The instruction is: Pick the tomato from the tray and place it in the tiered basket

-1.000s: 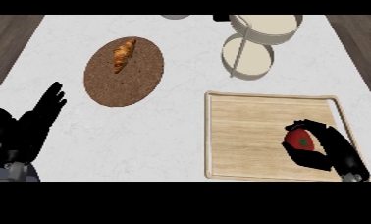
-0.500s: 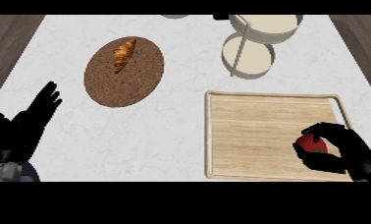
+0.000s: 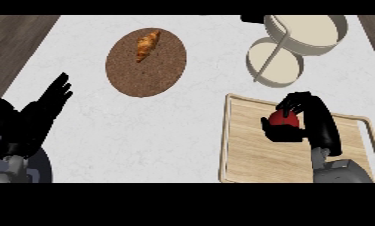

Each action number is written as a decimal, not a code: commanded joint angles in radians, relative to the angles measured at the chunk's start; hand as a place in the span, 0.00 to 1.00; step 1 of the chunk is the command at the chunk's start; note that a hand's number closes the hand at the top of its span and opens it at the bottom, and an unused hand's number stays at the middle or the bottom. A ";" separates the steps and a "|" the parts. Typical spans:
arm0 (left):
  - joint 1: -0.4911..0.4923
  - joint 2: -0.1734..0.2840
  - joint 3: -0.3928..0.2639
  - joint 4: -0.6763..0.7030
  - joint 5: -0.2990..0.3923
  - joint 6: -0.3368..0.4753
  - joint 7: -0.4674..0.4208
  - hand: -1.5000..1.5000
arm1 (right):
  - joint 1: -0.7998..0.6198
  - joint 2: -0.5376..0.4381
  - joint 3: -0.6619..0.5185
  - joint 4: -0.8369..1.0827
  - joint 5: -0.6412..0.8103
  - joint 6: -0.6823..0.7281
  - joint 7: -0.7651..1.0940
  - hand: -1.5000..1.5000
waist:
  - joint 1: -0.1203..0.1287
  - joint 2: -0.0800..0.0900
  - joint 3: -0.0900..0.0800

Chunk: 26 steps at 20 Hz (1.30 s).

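Observation:
A red tomato (image 3: 282,119) shows between the curled fingers of my right hand (image 3: 313,120), which is shut on it above the far part of the light wooden tray (image 3: 253,155). The tiered basket (image 3: 304,34) stands at the back right: a cream upper bowl and a lower bowl (image 3: 275,65) joined by a thin post. The lower bowl lies just beyond the tray's far edge. My left hand (image 3: 40,113) rests open at the left edge, fingers straight.
A round brown cork mat (image 3: 147,71) lies left of centre with a croissant (image 3: 147,45) on its far half. Dark wood borders the white counter at the far left (image 3: 22,41).
My right hand has closed on the tomato and carried it from the tray's right side up toward its far edge, nearer the basket. The view has shifted slightly; the left hand stays put.

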 commanded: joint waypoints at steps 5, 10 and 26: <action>0.008 0.003 -0.037 0.023 -0.023 0.001 0.046 0.50 | -0.292 0.068 0.097 0.036 0.397 -0.059 0.318 1.00 | 0.026 -0.005 -0.019; 0.015 -0.003 -0.043 0.038 -0.031 0.014 0.049 0.50 | -0.516 0.181 0.139 0.116 0.625 -0.002 0.542 1.00 | 0.009 -0.007 -0.012; 0.092 0.001 -0.058 0.036 -0.037 0.048 -0.017 0.50 | -1.064 0.349 -0.011 0.687 0.863 -0.022 0.685 1.00 | -0.036 0.016 0.004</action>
